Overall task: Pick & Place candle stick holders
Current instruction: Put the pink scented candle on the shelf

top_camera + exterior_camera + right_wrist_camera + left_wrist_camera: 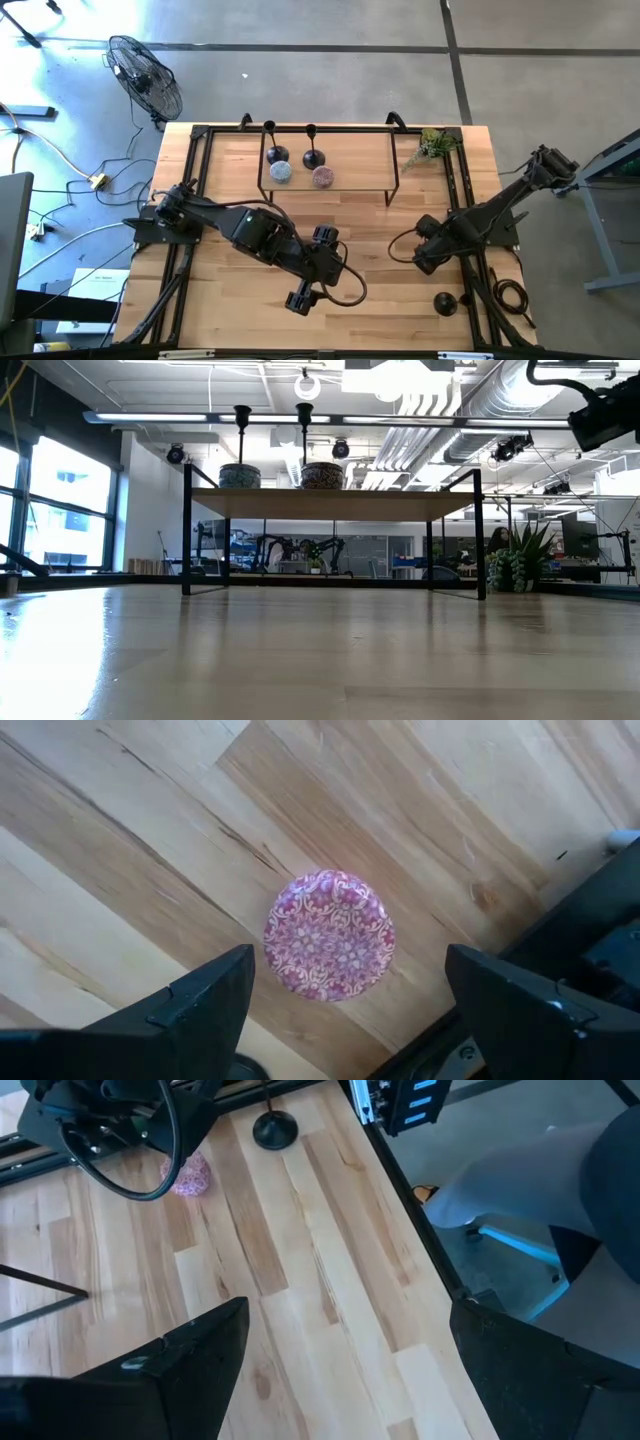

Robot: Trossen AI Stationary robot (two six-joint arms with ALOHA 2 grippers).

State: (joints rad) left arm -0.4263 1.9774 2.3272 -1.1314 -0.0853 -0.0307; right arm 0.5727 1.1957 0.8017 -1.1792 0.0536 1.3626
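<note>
Two black candle stick holders (pixel 271 152) (pixel 312 157) stand on their round bases on the black-framed shelf (pixel 350 140) at the table's far side. Their stems also show in the low view (pixel 241 422) (pixel 303 420). A third holder (pixel 445 302) stands on the table near the right front corner, and also shows in the left wrist view (pixel 273 1128). My right gripper (pixel 345 1010) is open above a pink patterned round disc (pixel 328 935) that lies flat on the table. My left gripper (pixel 340 1370) is open and empty over the table's near middle (pixel 312 285).
Two patterned round pieces (pixel 281 172) (pixel 323 177) sit on the shelf in front of the holders. A small green plant (pixel 430 146) stands at the far right corner. Black frame rails (pixel 470 290) run along the table's sides. A cable loop (pixel 345 285) lies by my left gripper.
</note>
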